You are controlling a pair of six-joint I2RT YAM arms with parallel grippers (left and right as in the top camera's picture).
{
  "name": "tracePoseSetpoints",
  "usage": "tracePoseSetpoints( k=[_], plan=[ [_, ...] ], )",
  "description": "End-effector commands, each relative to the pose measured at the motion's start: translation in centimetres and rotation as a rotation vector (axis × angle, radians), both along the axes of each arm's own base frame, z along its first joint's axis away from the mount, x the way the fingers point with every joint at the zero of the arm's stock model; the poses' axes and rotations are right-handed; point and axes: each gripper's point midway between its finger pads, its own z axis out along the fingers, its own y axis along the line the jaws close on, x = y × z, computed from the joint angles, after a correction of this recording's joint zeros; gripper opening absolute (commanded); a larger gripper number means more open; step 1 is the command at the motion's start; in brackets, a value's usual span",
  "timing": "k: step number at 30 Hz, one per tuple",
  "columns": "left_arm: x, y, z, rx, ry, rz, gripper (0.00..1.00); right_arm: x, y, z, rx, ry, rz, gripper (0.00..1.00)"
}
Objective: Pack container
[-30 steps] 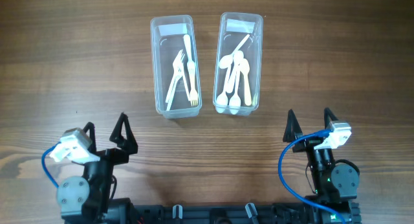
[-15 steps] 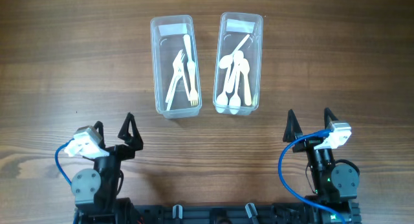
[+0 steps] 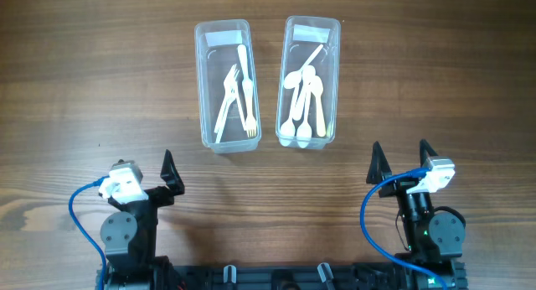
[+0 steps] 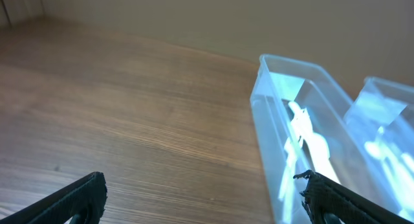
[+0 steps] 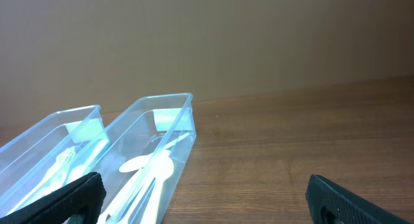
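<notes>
Containers sit side by side far across the surface (image 3: 84, 89): the left container (image 3: 223, 37) holds forks (image 3: 249, 114), the right container (image 3: 311, 32) spoons (image 3: 306, 89). Wide and empty, the left pincer (image 4: 202, 185) and right pincer (image 3: 400, 152) hang well apart from them.

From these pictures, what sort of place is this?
Probably a robotics bench: a brown wooden table, a black two-finger left gripper and right gripper, and a clear plastic fork container beside a clear plastic spoon container.

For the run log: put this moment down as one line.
left pincer open, empty | right pincer open, empty | left container: fork, other cutlery | right container: spoons
</notes>
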Motion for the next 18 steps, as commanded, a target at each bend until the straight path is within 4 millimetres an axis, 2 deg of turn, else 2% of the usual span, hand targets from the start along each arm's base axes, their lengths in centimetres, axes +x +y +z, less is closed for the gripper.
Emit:
tracePoseSetpoints(
  k=[1,18],
  plan=[
    [0.02,0.03,-0.10,0.235,0.016,-0.049,1.00,-0.09,0.10,0.34,-0.013,-0.017,0.009,1.00],
    [0.02,0.04,-0.12,0.264,0.019,-0.055,1.00,-0.09,0.10,0.35,-0.013,-0.018,0.009,1.00]
  ],
)
